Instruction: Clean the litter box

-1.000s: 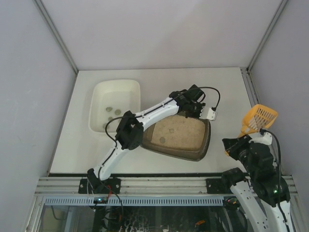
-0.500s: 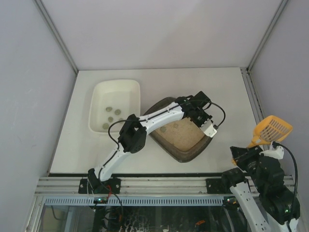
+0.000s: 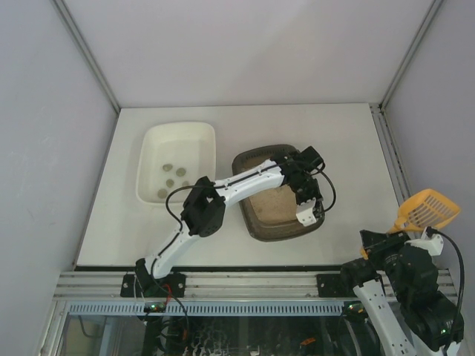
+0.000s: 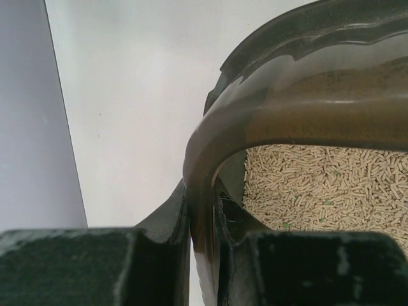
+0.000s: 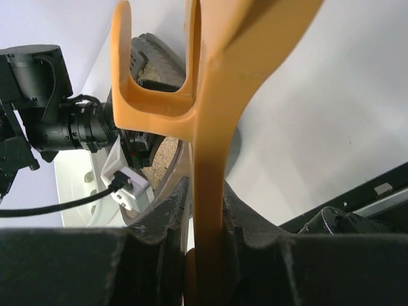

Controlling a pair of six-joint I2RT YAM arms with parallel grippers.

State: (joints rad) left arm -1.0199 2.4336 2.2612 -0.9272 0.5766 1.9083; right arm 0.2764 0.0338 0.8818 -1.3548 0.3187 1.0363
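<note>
On white surface (image 3: pixel 349 148), L hand (image 4: pixel 203 255) clamped litter box (image 4: pixel 268 121) rim, R hand (image 5: pixel 207 255) gripped yellow scoop (image 5: pixel 217 127) by handle

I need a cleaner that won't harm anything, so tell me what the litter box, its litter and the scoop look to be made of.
The litter box looks like moulded plastic, dark brown and semi-gloss: its curved rim catches soft highlights. The litter is short, pale beige, matte pellets, possibly pressed plant fibre; hard to say. The scoop is likely smooth orange-yellow plastic, moulded in one slotted piece.
</note>
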